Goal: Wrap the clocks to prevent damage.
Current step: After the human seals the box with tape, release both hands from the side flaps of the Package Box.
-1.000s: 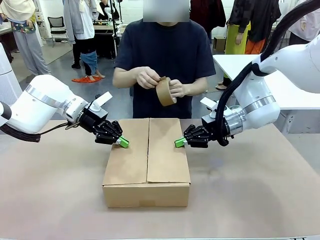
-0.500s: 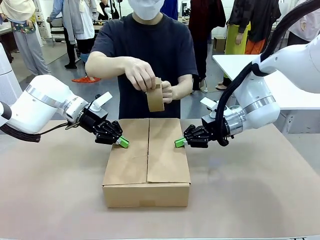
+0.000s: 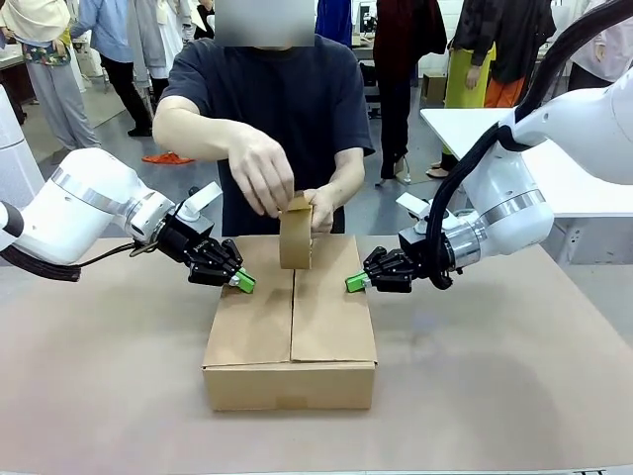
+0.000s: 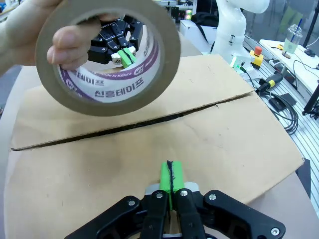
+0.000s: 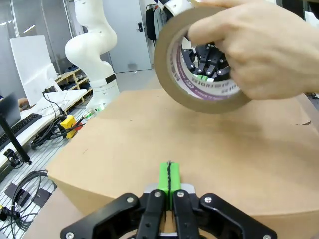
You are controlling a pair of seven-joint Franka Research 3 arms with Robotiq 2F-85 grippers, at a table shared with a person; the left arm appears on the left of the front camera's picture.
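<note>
No clocks are in view. A closed cardboard box (image 3: 292,317) sits mid-table with its two top flaps meeting at a centre seam. My left gripper (image 3: 242,283) is shut, its green tips resting on the left flap (image 4: 149,149). On the right flap (image 5: 149,134), my right gripper (image 3: 353,283) rests shut the same way. Both hold nothing. The person's hands hold a brown tape roll (image 3: 295,236) upright at the far end of the seam. The same roll (image 4: 107,94) hangs close above the box in the left wrist view, and the roll (image 5: 209,105) also appears in the right wrist view.
The box stands on a brown table (image 3: 495,376), with bare surface on both sides and in front. The person (image 3: 277,99) stands at the far edge, leaning over the box. A white table (image 3: 584,188) stands at the back right.
The person lowered the tape roll from chest height to the far end of the box's seam and leaned forward. Both grippers stayed where they were, shut.
</note>
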